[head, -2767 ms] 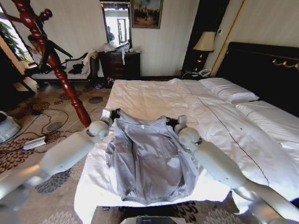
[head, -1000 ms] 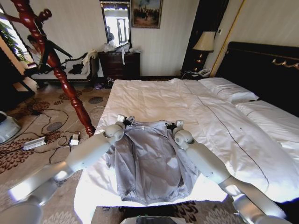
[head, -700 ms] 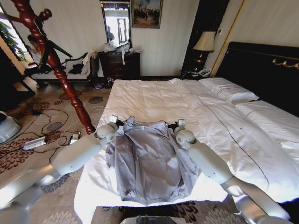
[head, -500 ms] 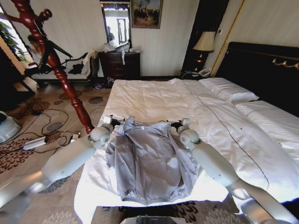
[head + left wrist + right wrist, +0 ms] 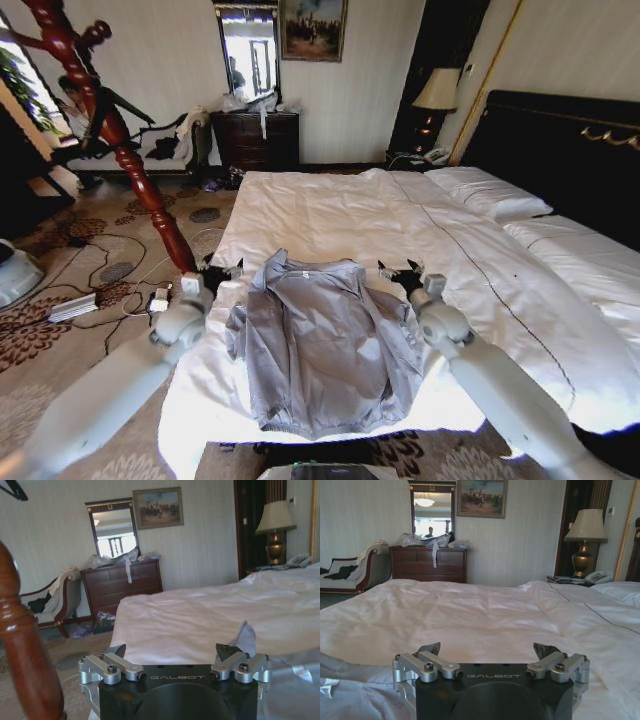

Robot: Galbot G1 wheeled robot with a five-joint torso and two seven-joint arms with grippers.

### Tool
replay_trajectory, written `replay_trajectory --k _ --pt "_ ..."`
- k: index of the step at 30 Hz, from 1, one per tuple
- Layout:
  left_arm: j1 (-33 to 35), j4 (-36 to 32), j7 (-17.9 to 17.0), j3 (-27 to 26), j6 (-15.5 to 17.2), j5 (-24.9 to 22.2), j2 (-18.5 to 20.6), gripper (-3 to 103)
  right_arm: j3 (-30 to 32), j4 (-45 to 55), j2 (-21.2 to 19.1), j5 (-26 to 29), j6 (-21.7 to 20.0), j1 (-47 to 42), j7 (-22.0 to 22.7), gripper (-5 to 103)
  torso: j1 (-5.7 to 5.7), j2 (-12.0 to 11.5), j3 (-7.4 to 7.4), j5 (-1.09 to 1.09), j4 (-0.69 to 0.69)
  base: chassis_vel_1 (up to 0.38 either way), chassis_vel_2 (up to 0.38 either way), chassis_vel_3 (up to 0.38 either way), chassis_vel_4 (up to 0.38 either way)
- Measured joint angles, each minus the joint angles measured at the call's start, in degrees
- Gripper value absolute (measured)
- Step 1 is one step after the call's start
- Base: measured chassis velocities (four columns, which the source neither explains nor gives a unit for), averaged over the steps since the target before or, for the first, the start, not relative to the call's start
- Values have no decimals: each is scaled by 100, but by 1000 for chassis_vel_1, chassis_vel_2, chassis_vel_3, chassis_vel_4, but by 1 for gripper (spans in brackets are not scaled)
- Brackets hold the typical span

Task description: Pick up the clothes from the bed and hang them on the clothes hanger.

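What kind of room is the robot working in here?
Most likely a hotel bedroom or a furnished guest room. A very wide bed with white sheets and a tall black headboard with gold trim dominates it, with a dark wooden dresser under a framed mirror and a bedside lamp.

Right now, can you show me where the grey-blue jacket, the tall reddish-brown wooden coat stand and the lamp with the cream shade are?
Grey-blue jacket (image 5: 320, 340), head view, middle of its back.
Reddish-brown wooden coat stand (image 5: 150, 195), head view, its turned post.
Lamp with cream shade (image 5: 585, 526), right wrist view, its shade.

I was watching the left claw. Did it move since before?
Yes. The left claw slid outward, away from the jacket collar toward the wooden coat stand and the bed edge. It is open and holds nothing.
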Motion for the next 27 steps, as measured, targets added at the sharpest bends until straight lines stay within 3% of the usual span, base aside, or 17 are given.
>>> replay_trajectory --k 6,10,14,22,27 --pt "1103 -502 30 -917 -23 231 -37 100 -2 -119 192 942 -336 255 65 100 0 0 0 0 -1 0 0 0 0" --pt "2418 -877 194 -1857 -102 510 -254 100 62 -518 425 2447 -766 686 104 100 1 0 1 0 4 0 0 0 0" --pt "3102 -1110 349 -2393 -187 742 -487 100 122 -914 550 3161 -950 897 -61 100 1 0 0 0 0 0 0 0 0" --pt "4111 -1657 471 -3063 -283 1075 -1165 100 19 -1966 869 3383 -1135 1383 -590 100 2 0 0 0 1 0 0 0 0" --pt "4527 -1842 517 -3220 -324 1211 -1299 100 -1 -2394 1037 3394 -1193 1550 -766 100 2 0 0 2 -2 0 0 0 0"
